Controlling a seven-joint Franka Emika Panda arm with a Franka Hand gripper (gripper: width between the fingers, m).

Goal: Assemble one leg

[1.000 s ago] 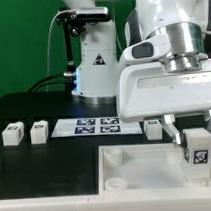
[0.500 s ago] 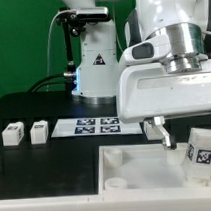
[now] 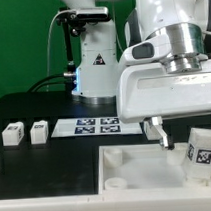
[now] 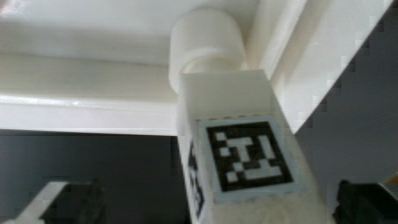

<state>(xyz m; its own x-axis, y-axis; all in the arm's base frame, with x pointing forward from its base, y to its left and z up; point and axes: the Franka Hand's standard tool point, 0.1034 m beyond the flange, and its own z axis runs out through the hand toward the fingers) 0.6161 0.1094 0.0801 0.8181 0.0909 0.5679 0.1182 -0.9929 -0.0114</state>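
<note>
The leg [image 3: 202, 151], a small white block with a black-and-white tag, stands tilted at the near right corner of the large white tray-like part [image 3: 131, 160]. In the wrist view the leg [image 4: 235, 120] has its round end against a corner socket [image 4: 215, 42] of that part. My gripper [image 3: 194, 141] is open around the leg. One finger [image 3: 165, 136] stands apart from it on the exterior view's left. In the wrist view my gripper [image 4: 217, 205] shows dark fingertips [image 4: 61, 201] on both sides of the leg, with a gap on each side.
Two more legs [image 3: 12, 134] [image 3: 38, 131] lie at the exterior view's left on the black table. Another leg [image 3: 153, 128] lies behind the tray-like part. The marker board [image 3: 93, 125] lies in the middle. The robot's base [image 3: 91, 64] stands behind it.
One second ago my gripper was shut on the upright leg. The jaws have since opened and the leg leans toward the exterior view's right. The jaws have opened a little wider in the last half second.
</note>
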